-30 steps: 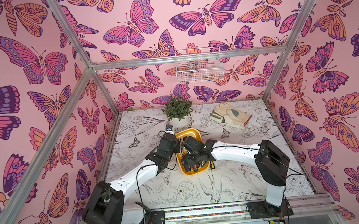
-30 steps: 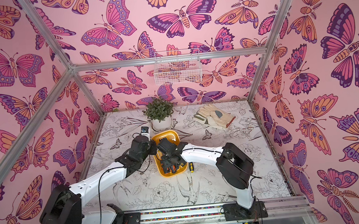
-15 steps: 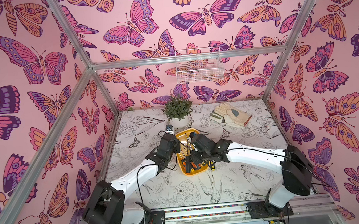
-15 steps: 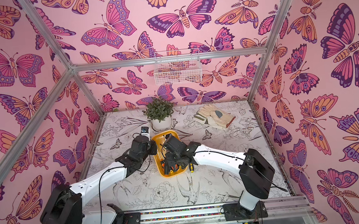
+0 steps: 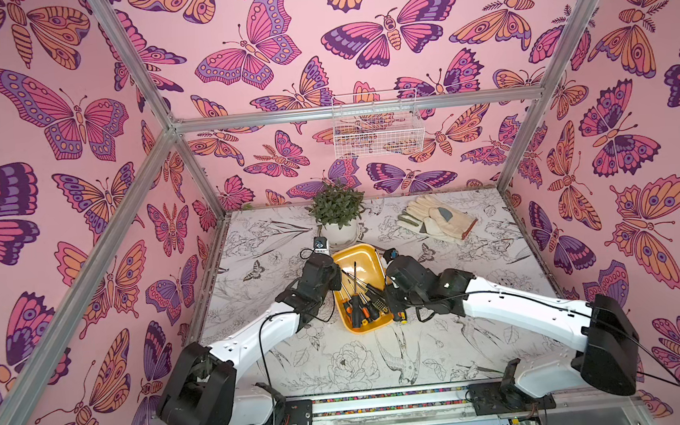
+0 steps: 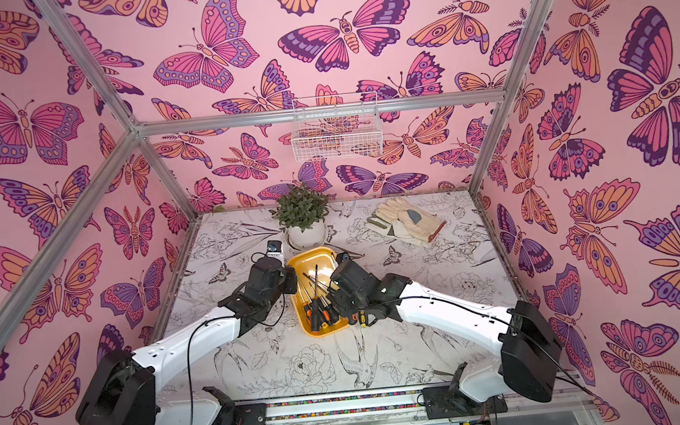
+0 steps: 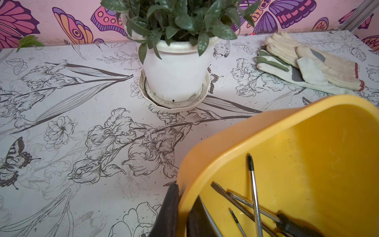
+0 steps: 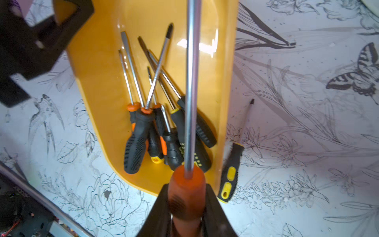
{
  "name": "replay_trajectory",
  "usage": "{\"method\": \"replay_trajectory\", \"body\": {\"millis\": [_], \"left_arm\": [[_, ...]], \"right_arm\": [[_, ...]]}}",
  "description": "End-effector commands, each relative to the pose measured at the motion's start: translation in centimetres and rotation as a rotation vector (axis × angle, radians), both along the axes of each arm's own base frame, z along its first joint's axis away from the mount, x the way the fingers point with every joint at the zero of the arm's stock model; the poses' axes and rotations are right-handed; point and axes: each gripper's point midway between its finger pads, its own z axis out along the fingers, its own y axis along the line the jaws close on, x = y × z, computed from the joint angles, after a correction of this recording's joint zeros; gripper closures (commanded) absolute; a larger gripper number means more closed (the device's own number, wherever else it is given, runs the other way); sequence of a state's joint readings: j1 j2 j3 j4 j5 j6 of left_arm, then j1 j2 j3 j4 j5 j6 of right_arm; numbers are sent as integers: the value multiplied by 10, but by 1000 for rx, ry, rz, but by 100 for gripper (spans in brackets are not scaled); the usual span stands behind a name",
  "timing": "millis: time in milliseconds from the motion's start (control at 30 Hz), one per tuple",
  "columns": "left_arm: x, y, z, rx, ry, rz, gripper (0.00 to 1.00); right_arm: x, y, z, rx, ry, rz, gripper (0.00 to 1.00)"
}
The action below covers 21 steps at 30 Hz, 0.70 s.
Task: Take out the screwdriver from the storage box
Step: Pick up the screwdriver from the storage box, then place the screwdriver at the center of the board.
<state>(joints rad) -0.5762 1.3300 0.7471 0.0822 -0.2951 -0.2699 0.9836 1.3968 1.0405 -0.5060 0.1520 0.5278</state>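
1. My right gripper (image 8: 186, 205) is clenched around the orange handle of a long screwdriver (image 8: 191, 82). Its steel shaft juts forward and appears lifted over the yellow storage box (image 8: 98, 61).
2. My left gripper (image 7: 183, 196) is pinched on the box's side wall, one finger inside and one outside, bracing it.
3. The box sits on the flower-printed table (image 8: 307, 143). A heap of other screwdrivers (image 8: 155, 131) lies in its near end. A black-and-yellow screwdriver (image 8: 231, 172) lies on the table just beside the box.
4. Risk: the shaft is long and I cannot see its tip. Swinging sideways too low could knock the box rim or rake the heap.
5. Risk: I hold only the handle's front end, so the tool could droop or twist in my jaws.
6. Risk: setting it down on the loose screwdriver could make both roll.
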Motion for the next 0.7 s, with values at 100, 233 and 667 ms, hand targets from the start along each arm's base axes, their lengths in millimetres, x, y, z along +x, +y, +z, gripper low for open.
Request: {"method": "replay_trajectory", "body": {"millis": [100,233,667], "left_arm": [[-10,4,-18,44,43,-14,100],[-10,3,-19,44,47,-15,100],[-9,4,-21,50,50,-15,100]], "right_arm": [[3,-40,-14,-46,32,-92,100],[8,-56,-28,-67,70,-125,100],[20,-63,-75,-92,209,-163,100]]}}
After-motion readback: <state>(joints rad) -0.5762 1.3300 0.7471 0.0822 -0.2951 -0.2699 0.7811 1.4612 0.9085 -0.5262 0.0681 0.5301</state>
